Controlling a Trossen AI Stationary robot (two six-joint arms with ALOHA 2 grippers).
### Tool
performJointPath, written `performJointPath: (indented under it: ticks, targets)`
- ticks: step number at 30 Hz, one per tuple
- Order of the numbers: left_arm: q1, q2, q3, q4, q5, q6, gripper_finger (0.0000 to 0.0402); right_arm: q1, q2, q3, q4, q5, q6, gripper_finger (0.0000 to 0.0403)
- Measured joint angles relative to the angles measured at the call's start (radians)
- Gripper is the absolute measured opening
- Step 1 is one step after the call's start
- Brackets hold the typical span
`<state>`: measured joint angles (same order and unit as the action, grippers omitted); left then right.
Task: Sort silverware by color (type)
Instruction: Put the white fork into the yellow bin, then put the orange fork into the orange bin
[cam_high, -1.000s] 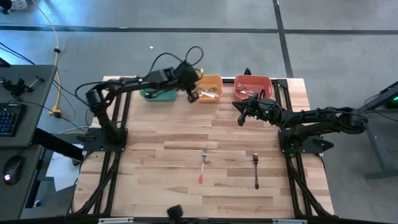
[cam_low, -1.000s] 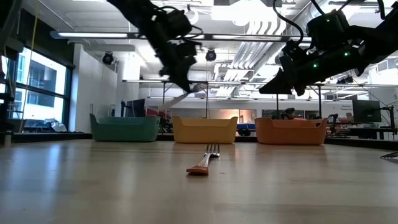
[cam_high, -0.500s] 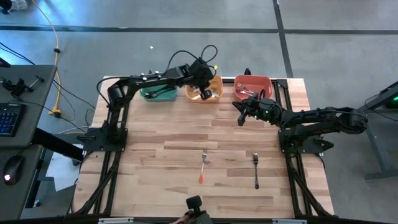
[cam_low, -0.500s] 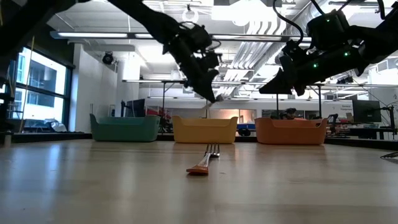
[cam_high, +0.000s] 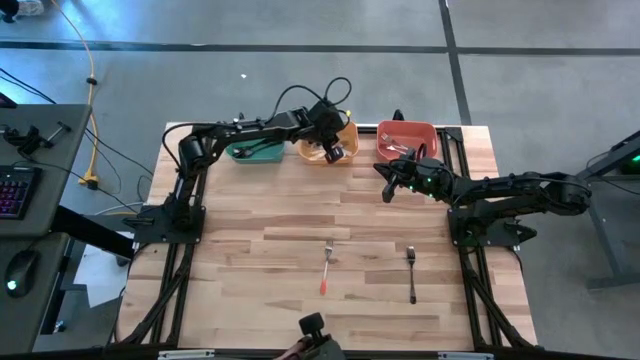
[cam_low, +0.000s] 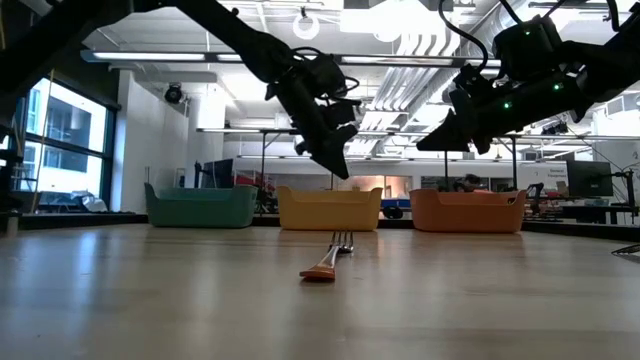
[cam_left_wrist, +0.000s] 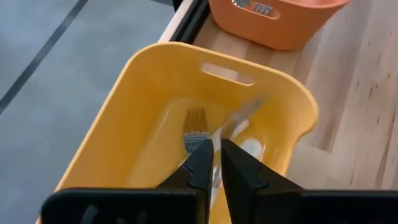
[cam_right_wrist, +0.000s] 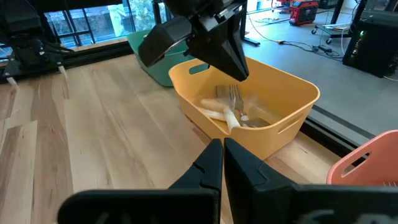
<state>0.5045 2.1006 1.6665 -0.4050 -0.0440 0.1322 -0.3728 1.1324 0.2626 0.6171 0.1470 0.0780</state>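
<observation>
**Left arm at the yellow bin**

Lying in the yellow bin (cam_left_wrist: 155, 81), white-handled silverware (cam_right_wrist: 225, 111) sat directly under the left gripper (cam_left_wrist: 214, 158), its fingers nearly together and clamped on nothing. The right gripper (cam_right_wrist: 222, 163), fingers together, hovered beside the orange bin (cam_high: 407, 140). A red-handled fork (cam_high: 327, 266) and black-handled fork (cam_high: 411, 271) lay well apart from both.

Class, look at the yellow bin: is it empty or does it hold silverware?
Not empty: the yellow bin holds pale-handled forks, below the left gripper.

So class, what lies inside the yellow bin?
The yellow bin holds pale-handled forks, heaped together. The left gripper above covers part, so no exact count.
</observation>
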Motion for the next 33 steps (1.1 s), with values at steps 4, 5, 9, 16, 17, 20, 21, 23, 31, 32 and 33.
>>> performJointPath:
  ticks: [4, 5, 9, 16, 17, 20, 21, 23, 31, 32, 33]
  targets:
    - [0.016, -0.002, 0.000, -0.004, 0.005, 0.011, 0.0034, 0.000, 0.000, 0.000, 0.000, 0.000, 0.000, 0.0000]
    - [0.019, -0.002, 0.000, -0.012, 0.006, 0.021, 0.0034, 0.000, 0.000, 0.000, 0.000, 0.000, 0.000, 0.0000]
    - [0.016, -0.024, -0.001, -0.057, 0.003, 0.037, 0.0012, 0.000, 0.000, 0.000, 0.000, 0.000, -0.008, 0.0000]
    - [-0.033, -0.083, -0.088, 0.055, 0.008, 0.035, 0.0002, 0.000, 0.000, 0.000, 0.000, -0.009, -0.006, 0.0000]
    - [-0.040, -0.098, -0.119, 0.090, 0.007, 0.029, 0.0001, 0.000, 0.000, 0.000, 0.000, -0.009, -0.004, 0.0000]
    - [-0.061, -0.156, -0.232, 0.203, 0.007, 0.006, 0.0001, 0.000, 0.000, 0.000, 0.000, -0.011, 0.001, 0.0000]
    - [-0.067, -0.179, -0.275, 0.245, 0.007, -0.001, 0.0001, 0.000, 0.000, 0.000, 0.000, -0.012, 0.002, 0.0000]
    - [-0.082, -0.232, -0.371, 0.328, 0.007, -0.028, 0.0001, 0.000, 0.000, 0.000, 0.000, -0.012, 0.015, 0.0000]
    - [-0.144, -0.455, -0.762, 0.658, 0.006, -0.135, 0.0001, 0.000, 0.000, 0.013, -0.011, -0.053, 0.084, 0.0000]
    - [-0.153, -0.481, -0.809, 0.702, 0.005, -0.148, 0.0001, 0.001, 0.000, 0.020, -0.012, -0.075, 0.100, 0.0000]
    - [-0.161, -0.506, -0.855, 0.752, 0.006, -0.160, 0.0001, 0.002, 0.003, 0.027, -0.012, -0.099, 0.109, 0.0000]
